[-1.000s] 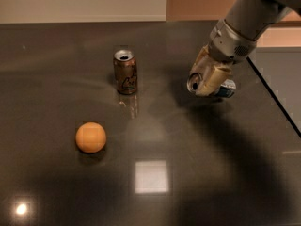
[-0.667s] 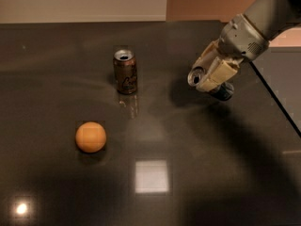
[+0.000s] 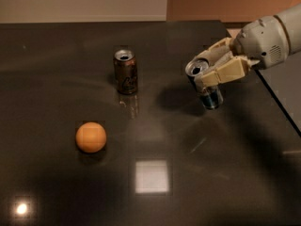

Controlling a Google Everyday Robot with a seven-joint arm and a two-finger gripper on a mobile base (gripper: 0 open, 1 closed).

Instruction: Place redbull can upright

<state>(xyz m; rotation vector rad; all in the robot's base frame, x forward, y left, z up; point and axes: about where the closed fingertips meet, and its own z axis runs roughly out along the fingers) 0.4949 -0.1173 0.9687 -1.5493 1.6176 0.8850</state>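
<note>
The redbull can (image 3: 211,97), slim and silver with blue patches, leans leftward, clamped between the cream fingers of my gripper (image 3: 208,72) near the right edge of the dark glossy tabletop (image 3: 225,173), well apart from the upright brown-gold can (image 3: 126,72) and the round orange ball (image 3: 91,137).

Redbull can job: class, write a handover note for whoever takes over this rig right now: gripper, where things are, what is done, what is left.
Gripper: over the table's right side, shut on the redbull can.
Can: held tilted, silver top facing the camera, base in the air, clear of the table.
Brown can stands upright to its left; orange sphere lies nearer the camera.
Done: can grasped.
Left: set it upright, release, withdraw.
</note>
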